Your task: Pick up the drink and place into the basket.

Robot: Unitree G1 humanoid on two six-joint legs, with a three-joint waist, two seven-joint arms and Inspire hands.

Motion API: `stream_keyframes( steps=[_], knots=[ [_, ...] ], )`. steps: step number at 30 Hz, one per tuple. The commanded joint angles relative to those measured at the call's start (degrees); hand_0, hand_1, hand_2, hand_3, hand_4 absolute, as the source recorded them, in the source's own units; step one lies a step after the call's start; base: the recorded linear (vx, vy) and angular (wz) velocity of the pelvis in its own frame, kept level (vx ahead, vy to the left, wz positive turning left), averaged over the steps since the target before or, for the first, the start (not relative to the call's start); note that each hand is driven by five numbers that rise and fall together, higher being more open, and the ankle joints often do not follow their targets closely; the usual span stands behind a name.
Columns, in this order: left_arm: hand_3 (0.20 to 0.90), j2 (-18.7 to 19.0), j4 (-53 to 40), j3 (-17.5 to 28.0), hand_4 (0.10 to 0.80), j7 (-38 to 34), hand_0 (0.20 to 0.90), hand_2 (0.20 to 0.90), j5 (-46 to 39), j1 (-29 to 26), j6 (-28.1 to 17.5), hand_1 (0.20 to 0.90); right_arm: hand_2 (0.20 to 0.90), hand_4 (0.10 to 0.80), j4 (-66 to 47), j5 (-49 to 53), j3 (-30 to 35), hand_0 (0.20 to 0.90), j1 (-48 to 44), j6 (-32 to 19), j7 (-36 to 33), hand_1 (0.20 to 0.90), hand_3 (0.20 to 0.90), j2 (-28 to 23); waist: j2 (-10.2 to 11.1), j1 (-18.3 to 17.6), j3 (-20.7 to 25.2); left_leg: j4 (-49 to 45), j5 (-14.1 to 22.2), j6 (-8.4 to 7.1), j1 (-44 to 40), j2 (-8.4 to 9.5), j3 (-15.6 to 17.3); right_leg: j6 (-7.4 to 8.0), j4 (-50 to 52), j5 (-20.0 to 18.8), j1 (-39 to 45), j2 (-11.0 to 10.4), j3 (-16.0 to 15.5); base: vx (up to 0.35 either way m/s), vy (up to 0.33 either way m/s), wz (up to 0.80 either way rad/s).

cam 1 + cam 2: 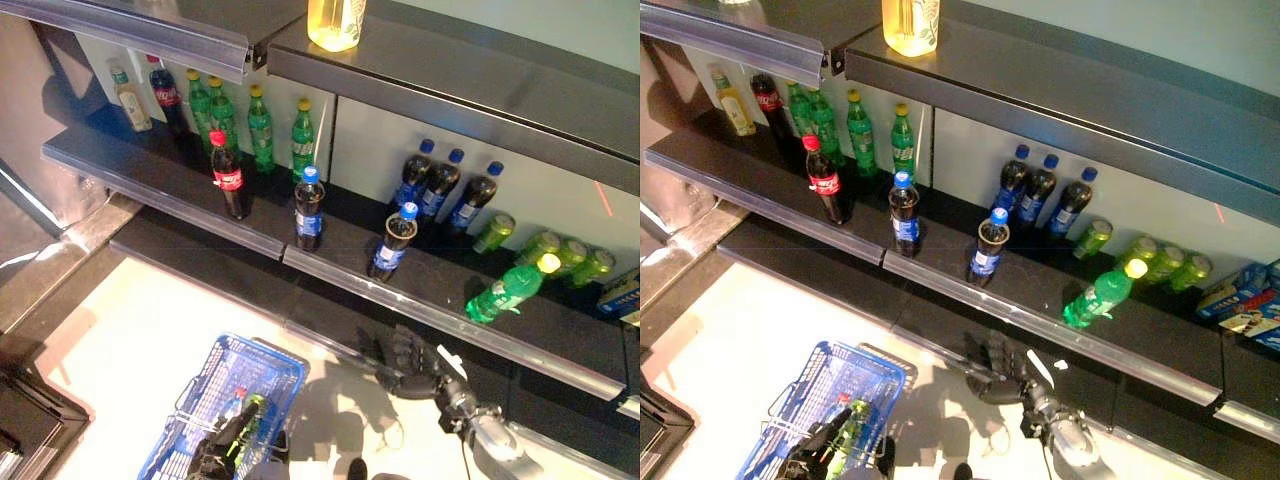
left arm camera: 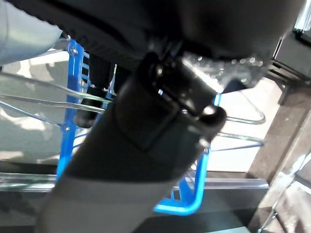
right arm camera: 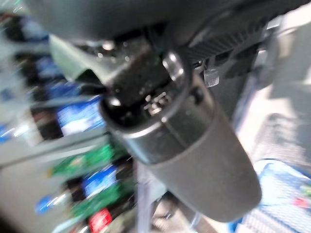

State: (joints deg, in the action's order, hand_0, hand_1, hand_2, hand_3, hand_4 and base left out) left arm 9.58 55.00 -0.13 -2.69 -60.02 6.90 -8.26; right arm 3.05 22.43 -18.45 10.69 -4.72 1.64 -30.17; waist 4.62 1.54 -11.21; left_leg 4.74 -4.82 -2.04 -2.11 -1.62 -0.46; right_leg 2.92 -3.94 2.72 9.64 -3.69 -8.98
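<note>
- Reaching toward 11 o'clock, the right hand [image 1: 412,362] has fingers spread, holding nothing, below the shelf [image 1: 440,300].
- Left hand [image 1: 215,452] grips the blue basket [image 1: 262,362]; bottles lie inside.
- Blue-capped drink [image 1: 392,243] stands at 12 o'clock from the right hand.

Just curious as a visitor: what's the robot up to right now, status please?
Right hand open, empty, below the shelf edge. Left hand at the blue basket, fingers unclear. Bottles already inside; blue-capped bottle nearest, unobstructed.
</note>
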Motion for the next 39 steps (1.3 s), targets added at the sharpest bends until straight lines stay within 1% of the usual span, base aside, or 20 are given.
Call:
stream_keyframes(
  steps=[1,4,5,7,8,10,12,15,16,17,19,22,24,28,31,34,37,39],
  knots=[
    [0.200,3.1,-4.5,-2.1,0.100,2.2,0.300,0.300,3.8,2.9,-4.6,0.300,0.900,0.800,-11.9,-1.6,4.6,0.900,-4.5,-9.8,-2.9,0.900,0.900,-4.0,-0.2,1.4,3.6,-2.9,2.8,-2.46,0.5,-4.36,2.6,4.79,4.5,-1.9,-4.1,-3.5,0.7,0.000,0.000,0.00],
    [0.200,2.5,-4.2,-2.0,0.100,1.8,0.300,0.300,4.3,2.4,-4.5,0.300,0.900,0.800,-15.4,-0.4,6.4,0.900,-7.1,-10.7,-6.4,0.900,0.900,-4.6,-0.6,1.6,3.9,-2.6,2.9,-2.62,-0.1,-4.54,2.7,4.75,4.4,-1.7,-3.7,-3.5,0.2,0.010,0.007,0.06],
    [0.200,2.1,-3.7,-1.8,0.100,1.8,0.300,0.300,4.6,2.3,-4.3,0.300,0.900,0.800,-16.8,-1.3,7.5,0.900,-8.5,-10.6,-9.8,0.900,0.900,-4.4,-0.9,1.6,4.2,-2.4,3.0,-2.67,-0.4,-4.60,2.8,4.63,4.4,-1.5,-3.5,-3.5,0.0,0.022,0.022,0.13],
    [0.200,1.6,-3.4,-1.8,0.100,1.8,0.300,0.300,5.2,2.1,-4.3,0.300,0.900,0.800,-17.6,-2.8,8.1,0.900,-9.7,-11.0,-13.4,0.900,0.900,-4.0,-1.1,1.7,4.5,-2.5,3.1,-2.74,-0.5,-4.67,3.0,4.50,4.6,-1.2,-3.4,-3.5,-0.2,0.033,0.039,0.08],
    [0.200,1.2,-3.1,-2.1,0.100,1.7,0.300,0.300,5.4,2.1,-4.4,0.300,0.900,0.800,-18.2,-5.7,8.5,0.900,-10.8,-11.9,-18.0,0.900,0.900,-3.6,-1.4,1.9,4.6,-2.9,3.3,-2.76,-0.5,-4.74,3.1,4.33,5.0,-0.9,-3.3,-3.5,-0.5,0.043,0.054,0.03],
    [0.200,0.6,-2.3,-2.5,0.100,1.7,0.300,0.300,5.7,1.8,-4.4,0.300,0.900,0.800,-18.2,-7.9,8.8,0.900,-12.7,-10.9,-24.8,0.900,0.900,-2.8,-2.0,2.3,4.6,-3.8,3.5,-2.85,-0.1,-4.67,2.9,4.01,5.9,-0.4,-3.5,-3.6,-0.9,0.038,0.054,0.02],
    [0.200,0.3,-1.9,-2.8,0.100,1.9,0.300,0.300,6.2,1.7,-4.4,0.300,0.900,0.800,-17.6,-10.2,8.7,0.900,-13.7,-10.4,-29.5,0.900,0.900,-2.4,-2.3,2.5,4.3,-4.5,3.7,-2.86,0.3,-4.61,2.7,3.73,6.7,0.0,-3.7,-3.6,-1.2,0.014,0.023,0.01],
    [0.200,-0.1,-1.4,-3.4,0.100,2.1,0.300,0.300,6.7,1.5,-4.7,0.300,0.900,0.800,-16.8,-12.2,8.5,0.900,-15.3,-8.5,-32.6,0.900,0.900,-1.8,-2.7,2.9,3.9,-5.6,4.0,-2.86,1.0,-4.44,2.2,3.36,7.9,0.5,-4.3,-3.6,-1.7,0.013,0.039,0.07],
    [0.200,-0.2,-1.3,-3.8,0.100,2.1,0.300,0.300,6.8,1.6,-4.8,0.300,0.900,0.800,-16.0,-12.0,8.3,0.900,-16.3,-7.0,-34.6,0.900,0.900,-1.8,-3.0,3.2,3.3,-6.4,4.0,-2.81,1.4,-4.21,1.7,2.95,9.0,0.9,-4.6,-3.5,-2.1,0.017,0.036,0.09],
    [0.200,-0.2,-1.3,-3.8,0.100,2.0,0.300,0.300,6.8,1.6,-4.7,0.300,0.900,0.800,-15.9,-11.9,8.3,0.900,-16.5,-6.8,-34.8,0.900,0.900,-1.8,-3.1,3.2,3.2,-6.6,4.0,-2.81,1.5,-4.16,1.6,2.89,9.2,1.0,-4.7,-3.5,-2.2,0.026,0.050,0.16],
    [0.200,-0.1,-1.2,-4.1,0.100,2.4,0.300,0.300,7.4,1.9,-4.6,0.300,0.900,0.800,-14.7,-12.6,8.4,0.900,-17.5,-5.7,-38.8,0.900,0.900,-1.6,-3.6,3.7,2.1,-8.3,4.1,-2.78,2.6,-3.74,1.0,2.39,11.1,1.5,-5.6,-3.5,-2.8,0.021,0.043,0.21],
    [0.200,0.1,-1.2,-4.4,0.100,2.8,0.300,0.300,7.6,1.7,-4.3,0.300,0.900,0.800,-14.0,-12.1,8.6,0.900,-18.3,-3.9,-42.2,0.900,0.900,-1.5,-4.1,3.9,0.9,-10.1,4.2,-2.75,4.1,-3.24,0.5,1.93,12.8,1.9,-6.6,-3.6,-3.4,0.009,0.035,0.19],
    [0.200,0.1,-1.6,-5.4,0.100,2.8,0.300,0.300,7.5,1.4,-4.5,0.300,0.900,0.800,-12.8,-12.6,8.4,0.900,-18.9,-4.1,-44.4,0.900,0.900,-0.9,-4.7,4.0,-0.2,-11.5,4.2,-2.72,5.4,-2.81,0.1,1.59,14.2,2.2,-7.8,-3.8,-3.7,-0.028,0.053,0.19],
    [0.200,0.1,-1.6,-6.2,0.100,3.1,0.300,0.300,7.3,1.1,-4.8,0.300,0.900,0.800,-11.8,-12.3,8.0,0.900,-19.9,-3.6,-45.6,0.900,0.900,-0.4,-5.3,3.9,-1.6,-13.0,4.3,-2.67,6.7,-2.25,-0.2,1.30,15.7,2.5,-9.0,-4.0,-3.8,-0.019,0.042,0.10],
    [0.200,0.2,-2.6,-7.6,0.100,3.1,0.300,0.300,6.4,0.2,-5.5,0.300,0.900,0.800,-10.2,-12.6,6.8,0.900,-21.9,-4.1,-46.7,0.900,0.900,0.5,-6.0,3.7,-4.6,-15.2,4.6,-2.53,8.8,-1.41,-0.5,0.99,17.4,2.7,-10.8,-4.6,-3.7,-0.066,0.059,0.02],
    [0.200,0.4,-3.7,-8.3,0.100,2.9,0.300,0.300,5.6,-0.2,-5.7,0.300,0.900,0.800,-9.6,-12.4,6.4,0.900,-23.2,-3.9,-47.6,0.900,0.900,0.5,-6.4,3.7,-6.4,-16.7,4.8,-2.44,10.4,-1.08,-0.4,0.83,18.4,2.8,-12.1,-4.8,-3.5,-0.046,0.049,-0.02],
    [0.200,1.0,-4.7,-9.8,0.100,3.2,0.300,0.300,3.6,-2.0,-6.6,0.300,0.900,0.800,-8.0,-12.4,5.9,0.900,-26.5,-4.5,-50.4,0.900,0.900,1.1,-7.0,3.5,-9.5,-18.8,5.0,-2.21,13.3,-0.73,-0.5,0.54,20.6,3.0,-15.1,-5.1,-3.3,-0.103,0.038,-0.02],
    [0.200,1.3,-4.9,-10.1,0.100,3.6,0.300,0.300,3.2,-2.5,-6.7,0.300,0.900,0.800,-7.6,-12.3,5.9,0.900,-27.4,-4.7,-51.0,0.900,0.900,1.2,-7.1,3.5,-10.3,-19.4,5.0,-2.13,14.2,-0.56,-0.6,0.48,21.2,3.0,-15.9,-5.2,-3.2,-0.076,0.013,-0.02]
  ],
)
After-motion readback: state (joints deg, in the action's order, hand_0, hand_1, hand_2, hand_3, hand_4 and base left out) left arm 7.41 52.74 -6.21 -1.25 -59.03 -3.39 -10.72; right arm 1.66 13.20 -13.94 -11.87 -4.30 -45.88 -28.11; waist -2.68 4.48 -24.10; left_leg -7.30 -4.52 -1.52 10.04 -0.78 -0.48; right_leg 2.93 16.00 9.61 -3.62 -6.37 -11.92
